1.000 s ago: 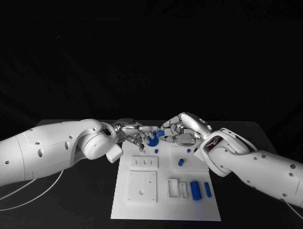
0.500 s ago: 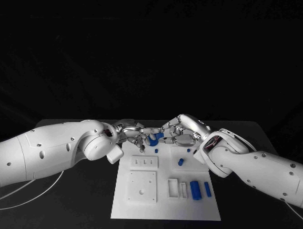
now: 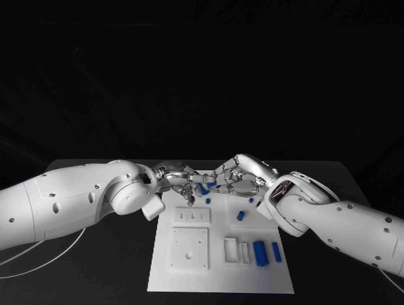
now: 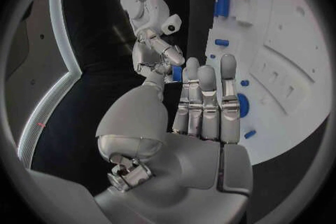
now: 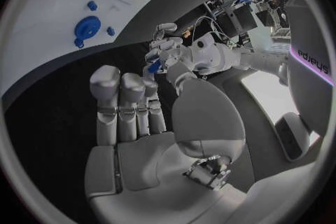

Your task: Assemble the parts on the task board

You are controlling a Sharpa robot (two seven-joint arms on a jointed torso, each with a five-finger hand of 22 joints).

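Above the far end of the white task board (image 3: 222, 274), my left hand (image 3: 176, 178) and right hand (image 3: 237, 178) meet fingertip to fingertip. A small blue part (image 4: 177, 73) sits where they meet. My right hand seems to pinch it between thumb and a fingertip. In the right wrist view the same part (image 5: 153, 66) lies at the left hand's (image 5: 171, 47) fingertips. My left hand has its fingers part open, close by the part. A round blue disc (image 4: 242, 105) lies on the board under the hands.
On the board lie a short blue peg (image 3: 241, 216) and two long blue bars (image 3: 260, 252) (image 3: 277, 252), next to white recessed blocks (image 3: 190, 248). A thin cable (image 3: 37, 262) runs over the black table at the left.
The right hand's fingers have stayed closed. Both hands stay together over the board's far end. The blue seen between them has shrunk.
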